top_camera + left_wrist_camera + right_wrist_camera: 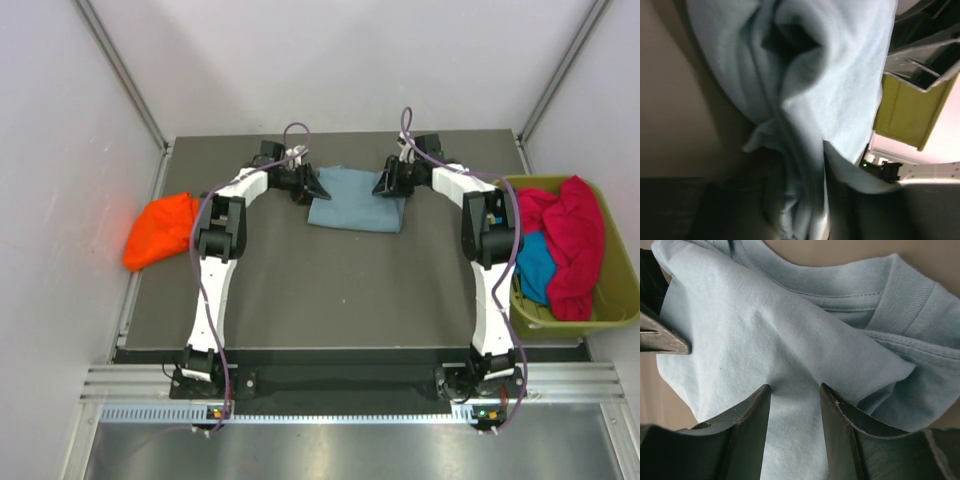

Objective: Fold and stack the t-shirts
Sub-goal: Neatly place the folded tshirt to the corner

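The grey-blue t-shirt (355,210) lies partly folded at the far middle of the table. My left gripper (310,188) is at its left edge and my right gripper (392,183) at its right edge. In the left wrist view, bunched pale blue cloth (830,75) runs down between the dark, blurred fingers, with the gripper (805,200) closing on it. In the right wrist view the gripper (795,390) is part open, with a band of the shirt (790,330) between its fingers (747,435), the collar showing above. The orange-red t-shirt (160,230) sits crumpled at the table's left edge.
An olive-green bin (600,315) stands at the right edge, holding the crimson-pink t-shirt (575,235) and the teal t-shirt (537,262). The bin's wall (905,115) also shows in the left wrist view. White walls enclose the table on three sides.
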